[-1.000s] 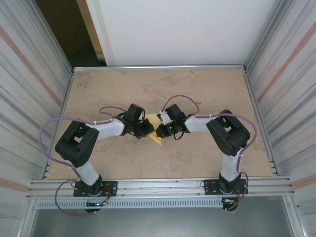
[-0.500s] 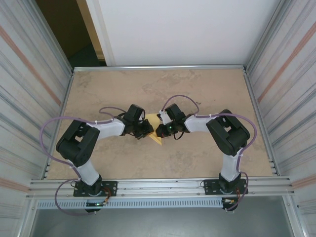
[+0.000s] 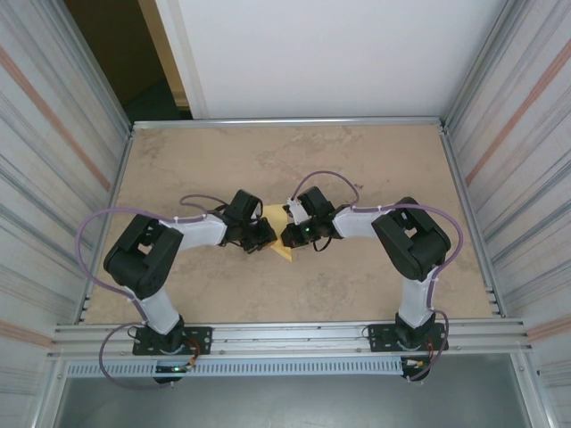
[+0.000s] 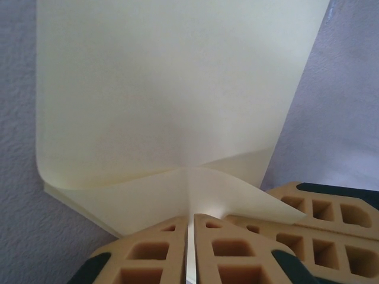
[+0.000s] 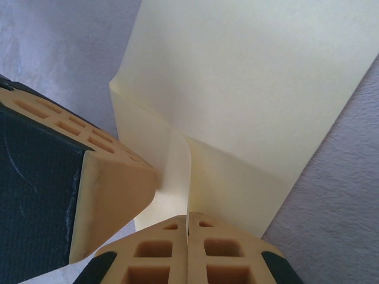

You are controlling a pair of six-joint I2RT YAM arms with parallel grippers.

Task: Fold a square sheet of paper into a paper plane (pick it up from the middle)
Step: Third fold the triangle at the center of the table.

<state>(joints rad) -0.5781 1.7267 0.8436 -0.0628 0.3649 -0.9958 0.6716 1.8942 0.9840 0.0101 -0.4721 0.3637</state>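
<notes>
Paper (image 3: 284, 253), yellow and partly folded, at the middle of the counter (image 3: 196, 160), between the two hands. Rose into a thin pinched ridge where both sets of fingertips met it, and spread out beyond them over the counter. Left hand (image 3: 265, 234): clenched on that ridge, fingertips almost together with only the paper's edge between them. Right hand (image 3: 288, 236): clamped tight on the same ridge from the opposite side, just beside the left hand, the two nearly touching.
</notes>
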